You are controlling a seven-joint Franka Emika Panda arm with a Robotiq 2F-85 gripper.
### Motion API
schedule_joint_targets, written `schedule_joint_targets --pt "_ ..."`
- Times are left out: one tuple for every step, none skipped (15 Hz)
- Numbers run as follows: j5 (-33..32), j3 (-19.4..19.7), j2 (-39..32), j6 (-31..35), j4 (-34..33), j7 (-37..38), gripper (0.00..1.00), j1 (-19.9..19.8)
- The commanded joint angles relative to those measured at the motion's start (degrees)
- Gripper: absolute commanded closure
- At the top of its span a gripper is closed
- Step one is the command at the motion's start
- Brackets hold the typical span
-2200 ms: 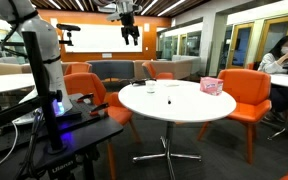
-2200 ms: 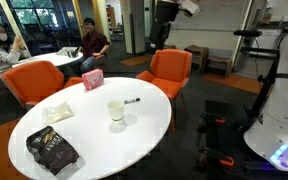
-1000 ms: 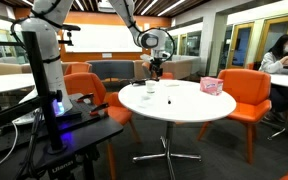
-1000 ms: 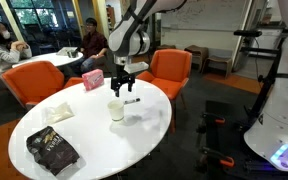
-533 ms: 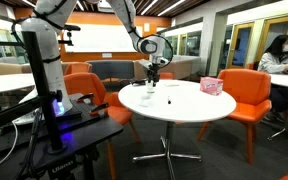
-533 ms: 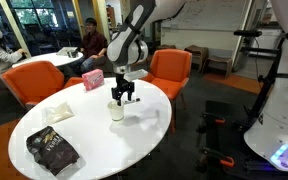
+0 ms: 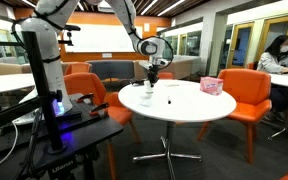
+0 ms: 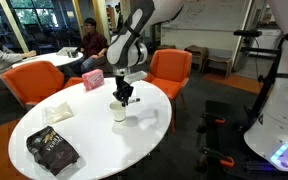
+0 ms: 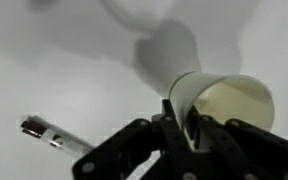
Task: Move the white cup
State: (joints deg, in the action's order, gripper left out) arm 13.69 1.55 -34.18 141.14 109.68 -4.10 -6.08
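Observation:
The white cup stands on the round white table, toward its far side in an exterior view. My gripper hangs straight down over the cup's rim in both exterior views. In the wrist view the cup is seen from above, open and empty. The gripper has one finger outside the cup's wall and the other inside it, pinched close on the rim.
A small dark pen lies on the table beside the cup. A pink box stands near the table edge. A dark bag and white napkin lie nearer. Orange chairs ring the table.
The arm came down from above the table onto the cup. The jaws, wide a second ago, have closed in on the cup's rim.

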Motion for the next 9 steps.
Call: schedule_joint_targets --pt "-1.2 -0.6 1.4 0.2 1.1 -0.8 1.00 -0.7" --pt "-1.1 -0.6 1.8 0.3 1.5 -1.1 1.00 -0.9" --pt "-0.9 -0.9 2.7 0.2 2.2 -2.0 1.00 -1.4" --pt "-0.9 -1.1 3.8 0.4 3.3 -3.3 0.99 -1.8" --pt "-0.6 -1.7 5.4 0.2 4.6 -5.8 0.99 -2.5" --pt "-0.7 -2.2 7.2 -0.4 6.2 -8.7 0.99 -3.2" --pt "-0.7 -2.9 9.1 -0.7 8.1 -12.1 0.99 -4.0" --pt "-1.2 -3.0 10.8 -0.9 10.2 -14.3 0.99 -4.1" --pt "-1.8 -2.8 13.0 -1.0 13.1 -16.0 0.99 -4.0"
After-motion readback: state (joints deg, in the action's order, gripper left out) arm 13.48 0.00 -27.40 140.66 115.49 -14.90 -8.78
